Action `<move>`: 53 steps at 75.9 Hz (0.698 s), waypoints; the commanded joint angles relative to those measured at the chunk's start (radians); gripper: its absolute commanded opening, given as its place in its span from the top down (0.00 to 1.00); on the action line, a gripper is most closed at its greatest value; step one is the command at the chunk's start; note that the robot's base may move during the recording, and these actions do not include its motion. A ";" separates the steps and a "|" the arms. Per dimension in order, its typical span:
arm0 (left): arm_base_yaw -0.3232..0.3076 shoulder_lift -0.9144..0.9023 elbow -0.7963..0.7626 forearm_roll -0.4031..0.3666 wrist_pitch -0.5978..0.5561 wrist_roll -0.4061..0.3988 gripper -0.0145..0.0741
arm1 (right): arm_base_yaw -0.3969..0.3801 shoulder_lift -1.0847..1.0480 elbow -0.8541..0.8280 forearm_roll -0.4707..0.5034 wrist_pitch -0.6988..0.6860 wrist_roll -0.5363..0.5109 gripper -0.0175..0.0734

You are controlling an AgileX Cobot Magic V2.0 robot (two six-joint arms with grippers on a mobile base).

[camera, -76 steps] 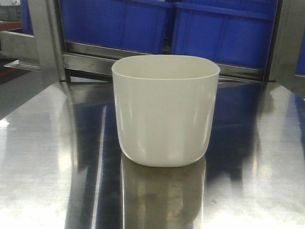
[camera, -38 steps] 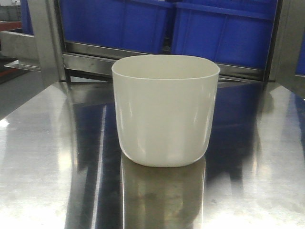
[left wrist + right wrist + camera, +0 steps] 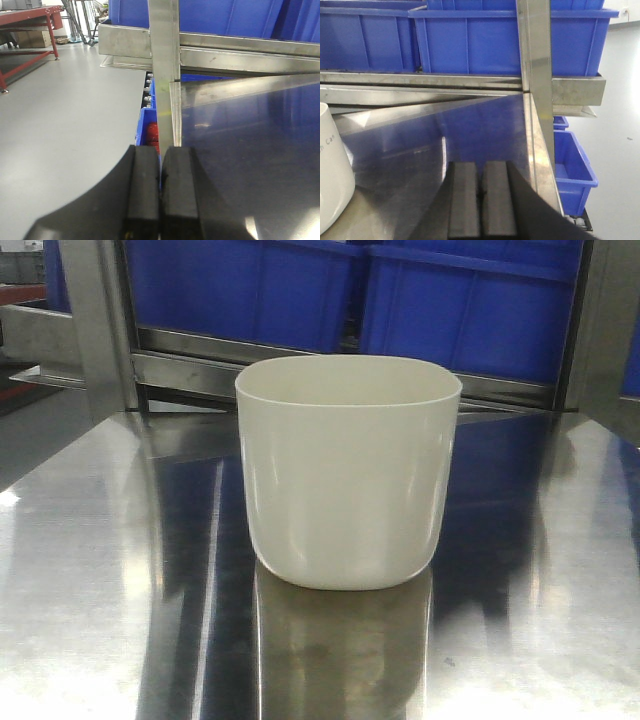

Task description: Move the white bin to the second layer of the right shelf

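The white bin (image 3: 348, 475) stands upright in the middle of the shiny steel table (image 3: 90, 570), with nothing inside that I can see. Its side also shows at the left edge of the right wrist view, the white bin (image 3: 332, 172). My left gripper (image 3: 161, 150) is shut on nothing and hovers over the table's left edge, away from the bin. Over the table's right part, my right gripper (image 3: 481, 165) is also shut on nothing, well to the right of the bin. The right shelf second layer is out of view.
Behind the table a steel rack (image 3: 190, 358) carries blue crates (image 3: 460, 305). Upright steel posts stand at the table's far corners (image 3: 164, 60) (image 3: 540, 65). Another blue crate (image 3: 572, 167) sits lower, right of the table. Grey floor (image 3: 65, 120) lies to the left.
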State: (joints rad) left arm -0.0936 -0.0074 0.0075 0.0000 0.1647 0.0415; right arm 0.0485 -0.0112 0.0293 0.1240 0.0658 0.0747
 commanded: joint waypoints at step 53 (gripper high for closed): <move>-0.005 -0.014 0.037 0.000 -0.087 -0.003 0.74 | -0.001 0.500 -0.407 -0.001 -0.071 -0.011 0.75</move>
State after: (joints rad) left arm -0.0936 -0.0074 0.0075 0.0000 0.1647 0.0415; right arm 0.0485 0.3702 -0.2411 0.1240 0.0545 0.0715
